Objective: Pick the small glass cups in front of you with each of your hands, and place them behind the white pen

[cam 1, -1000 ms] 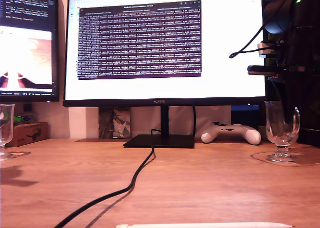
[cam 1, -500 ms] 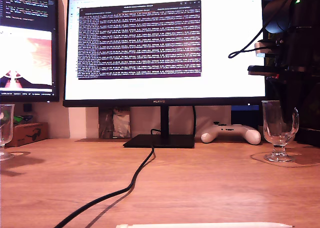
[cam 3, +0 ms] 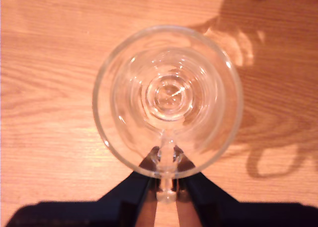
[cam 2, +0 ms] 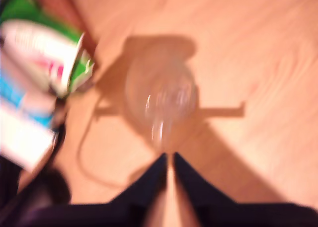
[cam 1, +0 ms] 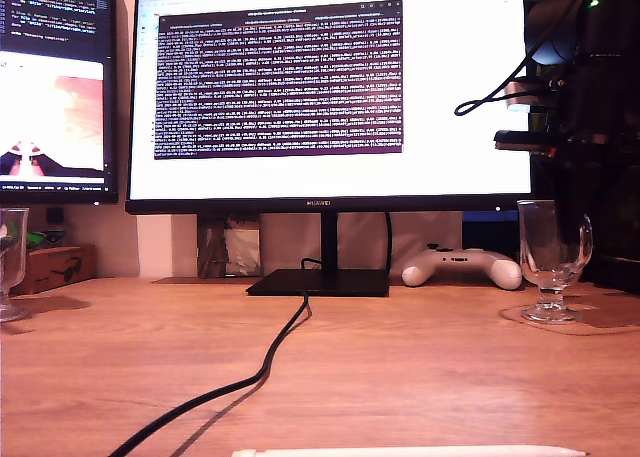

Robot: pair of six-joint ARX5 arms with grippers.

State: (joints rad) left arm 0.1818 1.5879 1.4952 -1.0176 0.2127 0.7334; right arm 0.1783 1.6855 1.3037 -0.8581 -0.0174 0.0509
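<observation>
Glass at both jaws: my second gripper (cam 3: 166, 180) is clamped on the handle of one small glass cup (cam 3: 168, 100), seen from straight above. On the exterior view's right, a cup (cam 1: 552, 259) has shifted slightly leftward since a second ago. My first gripper (cam 2: 169, 162) sits narrow at the other cup (cam 2: 161, 100), grip uncertain through blur. White pen (cam 1: 410, 451) lies along the near table (cam 1: 400, 377) edge.

Wooden desk (cam 1: 400, 367) (warm light) — 2 lit monitors (cam 1: 330, 97) behind.
</observation>
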